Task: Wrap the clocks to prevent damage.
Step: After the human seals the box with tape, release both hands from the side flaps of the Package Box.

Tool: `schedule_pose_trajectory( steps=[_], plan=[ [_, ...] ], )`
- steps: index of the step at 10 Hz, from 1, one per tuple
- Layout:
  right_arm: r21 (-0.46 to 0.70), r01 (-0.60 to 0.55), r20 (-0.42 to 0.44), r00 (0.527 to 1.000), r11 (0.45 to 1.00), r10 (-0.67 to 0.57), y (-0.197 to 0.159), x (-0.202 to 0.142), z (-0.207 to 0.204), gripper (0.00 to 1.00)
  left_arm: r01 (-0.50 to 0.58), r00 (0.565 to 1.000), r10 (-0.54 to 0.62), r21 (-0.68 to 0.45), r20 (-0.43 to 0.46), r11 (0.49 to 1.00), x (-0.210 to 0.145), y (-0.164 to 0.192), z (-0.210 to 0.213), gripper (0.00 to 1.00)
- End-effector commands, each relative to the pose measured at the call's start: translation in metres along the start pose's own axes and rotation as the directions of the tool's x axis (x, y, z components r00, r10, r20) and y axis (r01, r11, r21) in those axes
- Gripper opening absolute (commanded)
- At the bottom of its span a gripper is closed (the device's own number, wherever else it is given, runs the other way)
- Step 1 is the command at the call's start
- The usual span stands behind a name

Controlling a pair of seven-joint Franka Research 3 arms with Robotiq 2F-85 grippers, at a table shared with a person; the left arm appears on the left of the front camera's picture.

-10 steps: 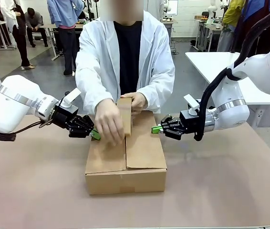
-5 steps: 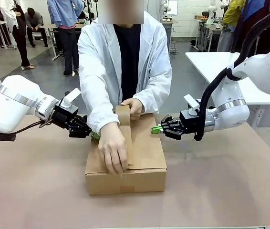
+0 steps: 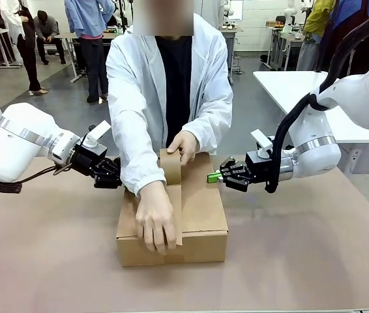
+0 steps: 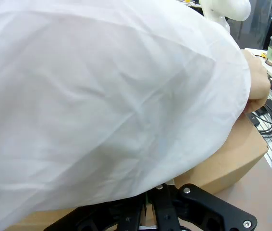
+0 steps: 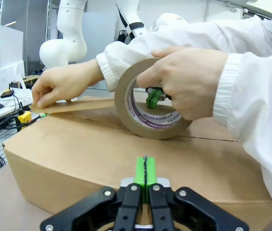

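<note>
Watching the person's hands (image 3: 155, 218) taping the carton (image 3: 201, 208) at centre frame; we're keeping both grippers, left (image 3: 111, 175) and right (image 3: 218, 176), pressed together, empty, flanking it. Clocks presumably boxed inside; next, tape roll (image 5: 148, 103) needs tearing.

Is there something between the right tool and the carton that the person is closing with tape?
Nothing visible. The right tool is shut and reaches just over the right edge of the carton's top. The tape roll and the person's hands are above the carton.
</note>
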State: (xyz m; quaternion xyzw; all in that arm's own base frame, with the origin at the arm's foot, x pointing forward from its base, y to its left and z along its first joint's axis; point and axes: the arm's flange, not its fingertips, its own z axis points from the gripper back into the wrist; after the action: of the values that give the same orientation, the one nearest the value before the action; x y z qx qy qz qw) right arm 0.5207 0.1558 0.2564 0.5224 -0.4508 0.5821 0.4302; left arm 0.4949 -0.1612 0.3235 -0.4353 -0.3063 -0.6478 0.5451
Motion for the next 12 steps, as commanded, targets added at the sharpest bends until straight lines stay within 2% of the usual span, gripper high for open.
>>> schedule_pose_trajectory(
  steps=[1, 12],
  plan=[
    [-0.003, -0.009, 0.002, 1.000, 1.000, 0.009, -0.0003, -0.0021, -0.0013, 0.01, 0.001, 1.000, -0.001, -0.003, -0.002, 1.000, -0.0008, 0.0011, -0.0034, 0.00],
    [-0.003, -0.009, 0.002, 1.000, 1.000, 0.009, -0.0003, -0.0021, -0.0013, 0.01, 0.001, 1.000, -0.001, -0.003, -0.002, 1.000, -0.0008, 0.0011, -0.0034, 0.00]
  ],
)
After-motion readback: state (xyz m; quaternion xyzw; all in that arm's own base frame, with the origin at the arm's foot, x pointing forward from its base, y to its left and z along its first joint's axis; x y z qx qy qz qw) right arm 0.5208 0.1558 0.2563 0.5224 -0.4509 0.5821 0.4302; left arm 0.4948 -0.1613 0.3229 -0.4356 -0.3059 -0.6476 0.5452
